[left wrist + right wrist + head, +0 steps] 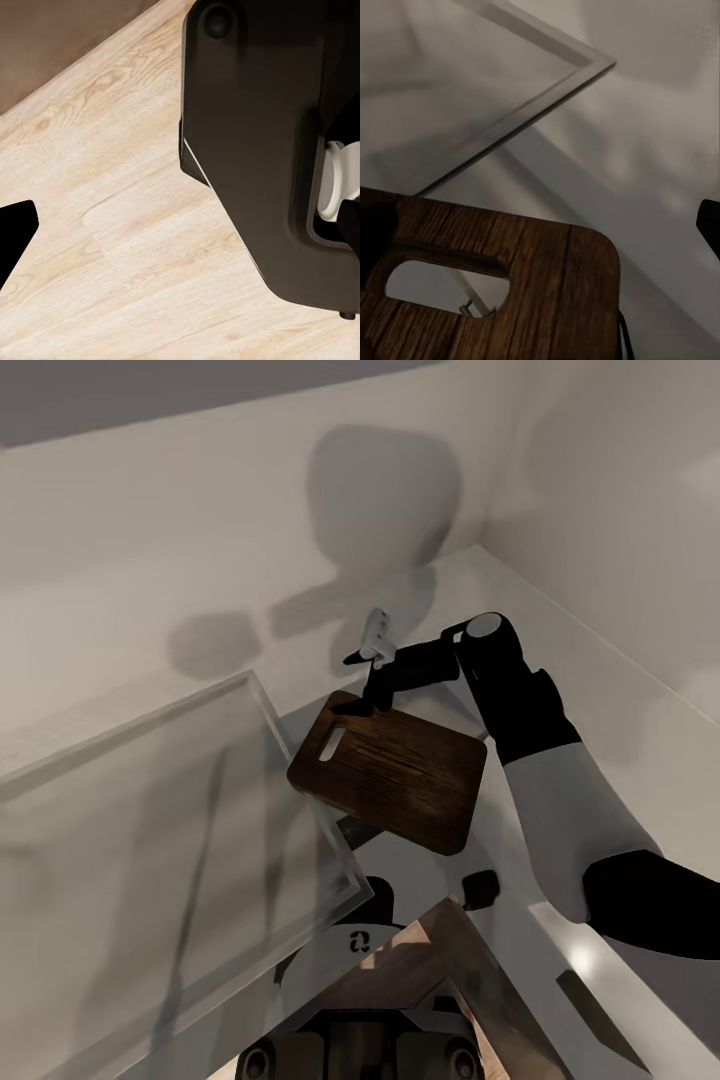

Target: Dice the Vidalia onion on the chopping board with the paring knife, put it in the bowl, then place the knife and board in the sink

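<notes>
The dark brown chopping board [395, 775] sits just right of the sink [262, 710], slot end toward the sink. I cannot tell whether it rests on the countertop [590, 680]. My right gripper [372, 695] is at the board's far edge near the slot. In the right wrist view its fingers [375, 232] stand wide apart over the chopping board [547, 292], one above the slot end, the other off the board's corner. The sink's rim [547, 82] runs behind. My left gripper [180, 225] hangs low over the wood floor, open and empty. The onion, paring knife and bowl are out of view.
Walls meet in a corner at the back right. My own trunk [350, 970] and base [262, 150] are below, with wood floor [112, 225] under them.
</notes>
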Robot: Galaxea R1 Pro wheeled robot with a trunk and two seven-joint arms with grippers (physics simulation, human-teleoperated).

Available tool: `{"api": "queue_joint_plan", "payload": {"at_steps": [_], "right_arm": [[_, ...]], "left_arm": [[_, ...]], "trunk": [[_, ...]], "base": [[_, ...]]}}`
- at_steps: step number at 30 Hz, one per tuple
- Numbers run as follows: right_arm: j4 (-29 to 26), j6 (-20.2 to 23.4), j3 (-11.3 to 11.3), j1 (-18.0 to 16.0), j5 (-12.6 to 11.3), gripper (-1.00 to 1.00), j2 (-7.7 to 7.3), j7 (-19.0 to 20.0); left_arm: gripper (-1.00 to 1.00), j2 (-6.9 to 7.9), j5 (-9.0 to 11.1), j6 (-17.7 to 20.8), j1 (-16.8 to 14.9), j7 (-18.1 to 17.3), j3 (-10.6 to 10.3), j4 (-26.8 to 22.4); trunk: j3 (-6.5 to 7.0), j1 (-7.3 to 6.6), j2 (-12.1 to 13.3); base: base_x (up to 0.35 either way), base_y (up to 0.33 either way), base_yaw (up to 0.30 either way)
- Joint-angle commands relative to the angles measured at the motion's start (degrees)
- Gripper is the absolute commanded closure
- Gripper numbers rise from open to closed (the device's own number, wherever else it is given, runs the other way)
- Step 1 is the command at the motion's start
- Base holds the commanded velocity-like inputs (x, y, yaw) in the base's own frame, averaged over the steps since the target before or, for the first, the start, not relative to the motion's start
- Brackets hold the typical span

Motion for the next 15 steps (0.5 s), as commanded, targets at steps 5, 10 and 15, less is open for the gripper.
{"api": "queue_joint_plan", "payload": {"at_steps": [5,10,15], "right_arm": [[0.9,0.6,-0.1,0.0,0.2,-1.00,-0.22,0.3],[1.5,0.5,-0.1,0.0,0.2,-1.00,-1.18,0.2],[1.7,0.5,-0.1,0.1,0.2,-1.00,-1.65,0.2]], "left_arm": [[-1.00,0.05,0.1,0.0,0.0,0.4,-0.3,0.0],[-1.00,0.01,0.1,0.0,0.0,0.4,-0.3,0.1],[-1.00,0.00,0.1,0.0,0.0,0.4,-0.2,0.2]], "trunk": [[-0.07,0.04,-0.1],[-0.07,0.04,-0.1],[-0.07,0.04,-0.1]], "base": [[0.000,0.000,0.000],[0.000,0.000,0.000],[0.000,0.000,0.000]]}}
